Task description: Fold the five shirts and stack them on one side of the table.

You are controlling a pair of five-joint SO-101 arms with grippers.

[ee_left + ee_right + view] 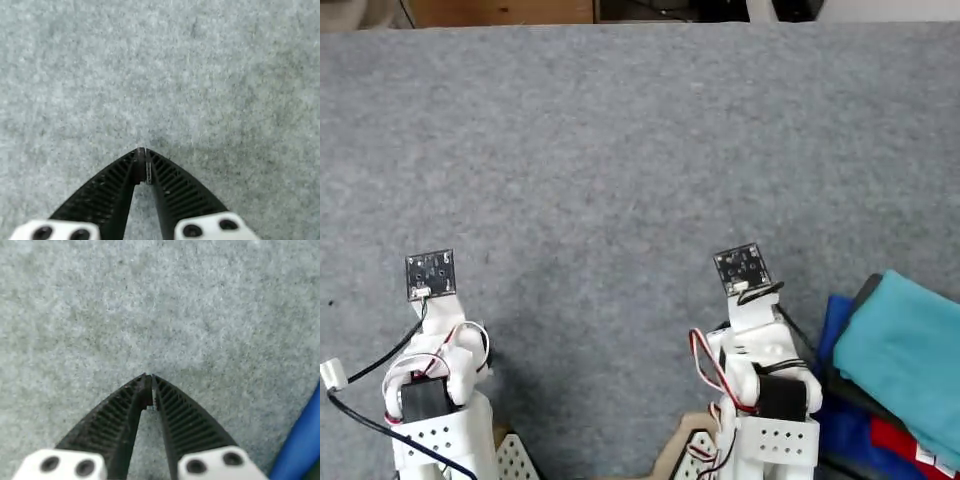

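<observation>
The shirt pile (905, 350) lies at four o'clock from the right gripper (148, 377), the nearer one; the left gripper (141, 152) sits well apart at nine; both jaws closed, empty

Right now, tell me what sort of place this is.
Probably a robot test bench: left arm and right arm mounted at a grey felt table, folded shirts stacked at its edge.

A grey, felt-like cover spreads over the desk (640, 150). Toward its right edge lies a stack of folded shirts (860, 425), a teal shirt (910, 345) on top, with blue and red layers showing beneath.
</observation>
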